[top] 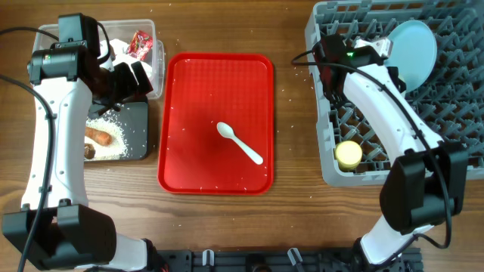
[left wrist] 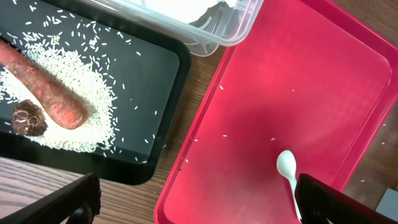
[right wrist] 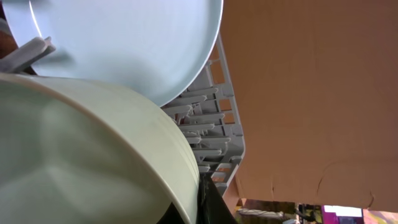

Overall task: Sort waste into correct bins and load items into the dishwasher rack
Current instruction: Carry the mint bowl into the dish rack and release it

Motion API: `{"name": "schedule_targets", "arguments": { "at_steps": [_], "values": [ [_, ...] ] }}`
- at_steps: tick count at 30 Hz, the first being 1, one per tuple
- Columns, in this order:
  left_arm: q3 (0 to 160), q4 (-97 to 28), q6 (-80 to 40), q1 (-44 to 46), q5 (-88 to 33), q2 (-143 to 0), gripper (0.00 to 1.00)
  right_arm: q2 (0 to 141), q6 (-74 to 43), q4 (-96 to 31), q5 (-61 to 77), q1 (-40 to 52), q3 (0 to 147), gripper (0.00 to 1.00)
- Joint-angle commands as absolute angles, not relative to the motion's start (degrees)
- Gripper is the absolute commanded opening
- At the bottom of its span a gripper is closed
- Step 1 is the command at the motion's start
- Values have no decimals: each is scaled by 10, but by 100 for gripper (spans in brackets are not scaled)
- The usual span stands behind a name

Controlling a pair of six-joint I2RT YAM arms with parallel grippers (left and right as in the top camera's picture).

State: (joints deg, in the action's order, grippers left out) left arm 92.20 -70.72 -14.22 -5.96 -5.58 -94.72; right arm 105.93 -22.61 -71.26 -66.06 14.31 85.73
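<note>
1. Our left gripper hangs wide open and empty, upper left.
2. The spoon lies right of it on the red tray, handle pointing lower right; this arm is nearer.
3. Our right gripper, in the rack: grip unclear.

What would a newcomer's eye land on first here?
The flat red plastic serving tray dominates the middle, with a white plastic spoon lying on it. At right, a pale-blue round plate stands in the grey plastic grid rack; at left, an orange carrot piece lies on white rice in the shallow black tray.
</note>
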Motion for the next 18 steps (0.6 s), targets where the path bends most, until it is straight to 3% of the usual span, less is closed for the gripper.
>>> {"name": "schedule_targets", "arguments": {
  "at_steps": [1,9,18],
  "values": [
    [922,-707,-142,-61,-53,-949,100,1068,-225,-710,-663,148,857,4],
    [922,-707,-142,-61,-53,-949,100,1068,-225,-698,-616,150,857,4],
    [922,-707,-142,-61,-53,-949,100,1087,-203,-701,-668,150,835,5]
  ]
}}
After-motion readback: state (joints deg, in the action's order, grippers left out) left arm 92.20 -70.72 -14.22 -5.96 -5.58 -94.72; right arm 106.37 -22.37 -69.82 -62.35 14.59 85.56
